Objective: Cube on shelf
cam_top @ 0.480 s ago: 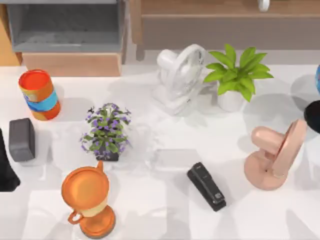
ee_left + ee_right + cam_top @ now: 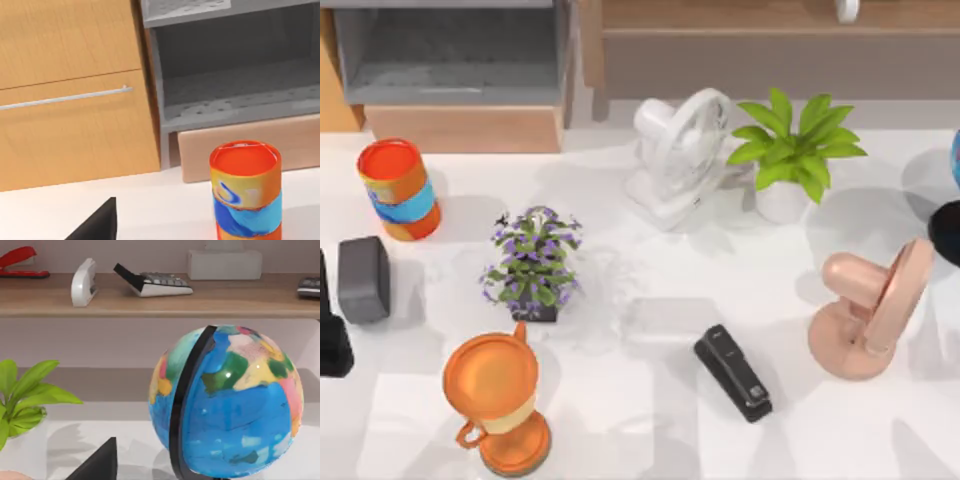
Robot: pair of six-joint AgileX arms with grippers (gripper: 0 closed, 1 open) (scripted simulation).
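Observation:
The cube is out of view. The shelf [image 2: 760, 22] is a long light-brown board over a taupe-grey panel along the table's back right. The right wrist view faces the shelf [image 2: 150, 302] from the front, with staplers, a calculator and a box on it. My left gripper [image 2: 332, 335] is a dark shape at the table's left edge, just left of a dark grey block [image 2: 363, 279]. My right gripper [image 2: 947, 232] is out of the top view, near a globe [image 2: 225, 400].
On the table stand an orange can [image 2: 398, 188], a purple-flowered plant [image 2: 533, 262], an orange trophy cup [image 2: 495, 400], a black stapler [image 2: 732, 372], a white fan [image 2: 678, 155], a green plant [image 2: 790, 150] and a pink fan [image 2: 870, 305]. A wooden box with a grey compartment [image 2: 450, 60] stands back left.
My left gripper has drawn back a little toward the table's left edge. Nothing else has moved.

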